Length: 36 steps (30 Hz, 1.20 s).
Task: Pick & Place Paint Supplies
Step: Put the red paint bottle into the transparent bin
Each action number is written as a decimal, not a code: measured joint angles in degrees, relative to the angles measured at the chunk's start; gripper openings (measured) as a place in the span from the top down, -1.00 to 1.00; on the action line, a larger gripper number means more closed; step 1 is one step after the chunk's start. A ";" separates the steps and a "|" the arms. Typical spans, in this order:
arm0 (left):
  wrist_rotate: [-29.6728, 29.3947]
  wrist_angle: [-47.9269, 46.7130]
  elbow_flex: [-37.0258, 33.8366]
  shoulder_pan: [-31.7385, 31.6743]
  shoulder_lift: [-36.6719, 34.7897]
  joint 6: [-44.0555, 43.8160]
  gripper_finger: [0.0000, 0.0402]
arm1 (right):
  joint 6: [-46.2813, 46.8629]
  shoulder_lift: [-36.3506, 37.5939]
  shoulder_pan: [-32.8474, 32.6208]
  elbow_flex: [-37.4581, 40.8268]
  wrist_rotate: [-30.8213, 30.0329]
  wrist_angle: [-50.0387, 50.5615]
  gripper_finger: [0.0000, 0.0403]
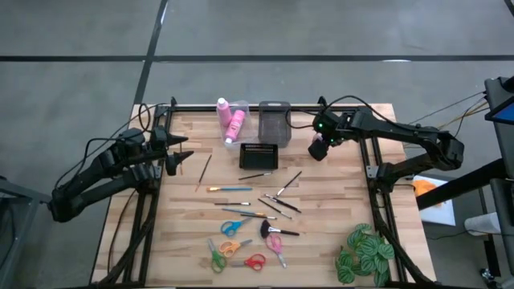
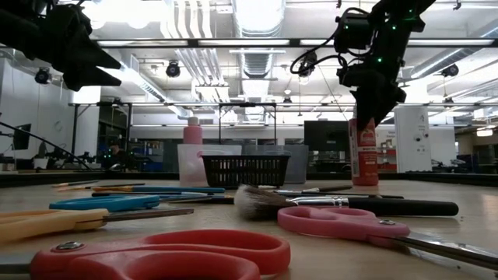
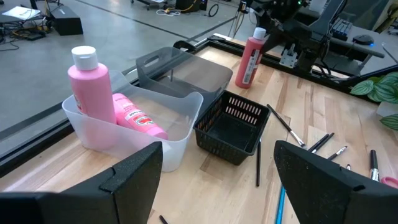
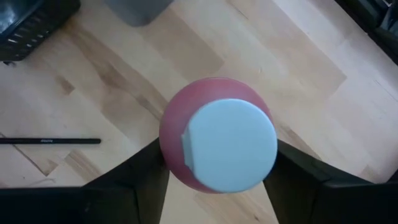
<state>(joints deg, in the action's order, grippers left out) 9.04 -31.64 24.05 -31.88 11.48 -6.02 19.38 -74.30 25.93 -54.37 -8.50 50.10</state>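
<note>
Right wrist view looks straight down on the white cap of a pink paint bottle (image 4: 217, 140), with the right gripper (image 4: 217, 168) fingers flanking its body on both sides; contact looks likely but whether they are clamped or just bracketing cannot be told. Bottle stands upright on the wooden table (image 1: 337, 193), near the far edge, right of the grey bin (image 1: 274, 119) and black basket (image 1: 259, 155). Low view shows the gripper coming straight down over it, bottle base apparently on the table.

Handling guess: rigid plastic, smooth and round, so slippery-ish; moderate weight if full, top-heavy when tilted. Best hold is mid-body or just under the cap shoulder, squeezed across the diameter, kept vertical.

Two other pink bottles already sit in the clear bin (image 3: 134, 127), one upright, one lying. Paintbrushes (image 1: 269, 201) and scissors (image 1: 241, 249) lie scattered mid-table and nearer the front.

Right arm reaches in from the right side, wrist bent downward over the bottle. Left gripper (image 3: 211, 180) waits at the table's left edge, fingers spread, holding nothing.
</note>
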 joint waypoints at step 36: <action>0.00 0.00 0.00 0.00 0.00 0.00 -0.55 | -18.46 -5.42 0.00 -30.44 1.13 0.73 -0.12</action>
<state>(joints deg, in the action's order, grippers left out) 9.03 -31.64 24.05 -31.88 11.48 -6.02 0.92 -79.72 25.93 -84.81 -7.36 50.83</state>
